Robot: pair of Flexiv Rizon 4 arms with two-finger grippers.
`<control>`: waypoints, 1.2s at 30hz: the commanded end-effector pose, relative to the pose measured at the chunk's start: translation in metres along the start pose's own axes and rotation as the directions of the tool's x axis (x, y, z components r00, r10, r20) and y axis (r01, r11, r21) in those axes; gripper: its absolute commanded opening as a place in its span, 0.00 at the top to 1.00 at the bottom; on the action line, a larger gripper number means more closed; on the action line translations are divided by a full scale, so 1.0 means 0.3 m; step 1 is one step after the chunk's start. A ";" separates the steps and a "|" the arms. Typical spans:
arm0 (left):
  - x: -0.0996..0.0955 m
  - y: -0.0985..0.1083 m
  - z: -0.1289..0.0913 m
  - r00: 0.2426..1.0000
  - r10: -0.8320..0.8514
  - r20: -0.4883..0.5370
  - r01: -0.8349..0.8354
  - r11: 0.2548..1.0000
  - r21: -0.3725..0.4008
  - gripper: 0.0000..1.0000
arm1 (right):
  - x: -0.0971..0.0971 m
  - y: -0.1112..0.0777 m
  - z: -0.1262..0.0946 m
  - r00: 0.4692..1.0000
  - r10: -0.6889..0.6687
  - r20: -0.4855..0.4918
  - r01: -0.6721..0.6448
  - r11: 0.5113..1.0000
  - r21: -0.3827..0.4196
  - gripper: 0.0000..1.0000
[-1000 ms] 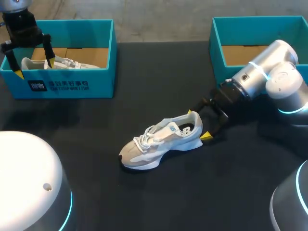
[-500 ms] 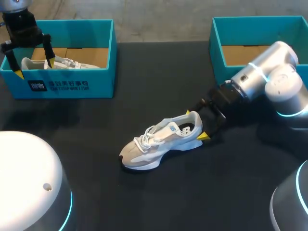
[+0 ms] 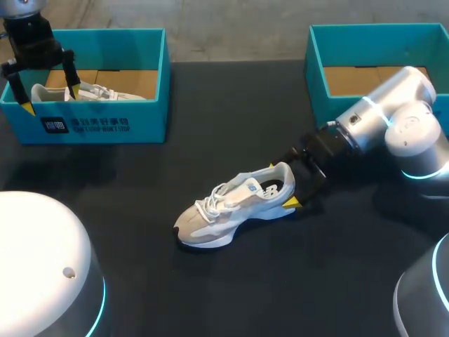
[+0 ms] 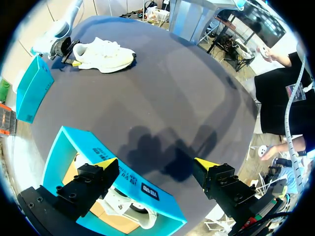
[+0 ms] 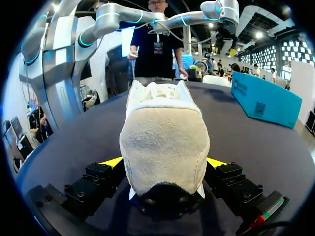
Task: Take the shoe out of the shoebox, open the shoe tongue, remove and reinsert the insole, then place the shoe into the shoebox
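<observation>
A white and beige sneaker [image 3: 235,203] lies on its sole in the middle of the black table, toe toward the front left. My right gripper [image 3: 280,185] is open and straddles its heel. In the right wrist view the beige heel [image 5: 165,142] fills the gap in my right gripper [image 5: 164,162], with a yellow fingertip [image 5: 112,161] close beside each side. My left gripper [image 3: 49,100] hangs open over the left teal shoebox [image 3: 105,126], which holds a second white shoe [image 3: 95,91]. In the left wrist view my left gripper [image 4: 156,163] is above the box's front wall [image 4: 123,182].
A second teal shoebox [image 3: 316,70] with a cardboard floor stands at the back right, behind my right arm. The left wrist view shows the table sneaker [image 4: 103,53] far ahead, beside that other box [image 4: 32,88].
My right gripper has slid a little forward along the table, so its fingers now reach further along the sneaker's heel. The sneaker and my left arm have not moved.
</observation>
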State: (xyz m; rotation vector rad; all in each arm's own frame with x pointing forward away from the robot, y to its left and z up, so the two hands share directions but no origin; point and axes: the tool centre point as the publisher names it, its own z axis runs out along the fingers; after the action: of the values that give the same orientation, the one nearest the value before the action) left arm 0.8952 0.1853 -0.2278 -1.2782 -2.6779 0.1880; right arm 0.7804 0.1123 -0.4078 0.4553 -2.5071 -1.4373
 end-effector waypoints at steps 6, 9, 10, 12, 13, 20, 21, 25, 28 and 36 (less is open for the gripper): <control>0.003 -0.001 0.001 1.000 0.001 0.002 -0.001 1.000 -0.002 0.00 | -0.013 -0.001 0.032 1.000 0.005 0.008 -0.005 1.000 -0.001 0.00; 0.003 -0.001 0.001 1.000 0.001 0.002 -0.001 1.000 -0.002 0.00 | -0.009 0.004 0.043 1.000 0.010 0.019 -0.010 1.000 -0.001 0.00; 0.003 -0.001 0.001 1.000 0.001 0.002 -0.001 1.000 -0.002 0.00 | -0.008 0.006 0.045 1.000 0.011 0.023 -0.011 1.000 0.000 0.00; 0.003 -0.001 0.001 1.000 0.001 0.002 -0.001 1.000 -0.002 0.00 | -0.003 0.010 0.049 0.999 0.025 0.038 -0.025 1.000 0.008 0.00; 0.003 -0.001 0.001 1.000 0.001 0.002 -0.001 1.000 -0.002 0.00 | 0.002 0.011 0.050 0.999 0.027 0.047 -0.027 1.000 0.008 0.44; 0.003 -0.001 0.001 1.000 0.001 0.002 -0.001 1.000 -0.002 0.00 | 0.013 0.017 0.057 0.995 0.044 0.087 -0.045 0.999 0.016 1.00; 0.003 -0.001 0.001 1.000 0.001 0.002 -0.001 1.000 -0.002 0.00 | 0.013 0.020 0.059 0.994 0.045 0.099 -0.047 0.999 0.017 1.00; 0.003 -0.001 0.001 1.000 0.001 0.002 -0.001 1.000 -0.002 0.00 | 0.023 0.032 0.065 0.985 0.068 0.159 -0.071 0.997 0.017 1.00; 0.003 -0.001 0.001 1.000 0.001 0.002 -0.001 1.000 -0.002 0.00 | 0.033 0.033 0.074 0.970 0.086 0.228 -0.092 0.996 0.014 1.00; 0.003 -0.001 0.001 1.000 0.001 0.002 -0.001 1.000 -0.002 0.00 | 0.062 0.039 0.083 0.908 0.125 0.400 -0.154 0.987 0.042 1.00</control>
State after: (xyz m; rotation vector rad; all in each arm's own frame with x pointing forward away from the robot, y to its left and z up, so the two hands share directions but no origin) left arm 0.8952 0.1853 -0.2278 -1.2783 -2.6779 0.1880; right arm 0.7647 0.1293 -0.4143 0.0990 -2.7154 -1.4744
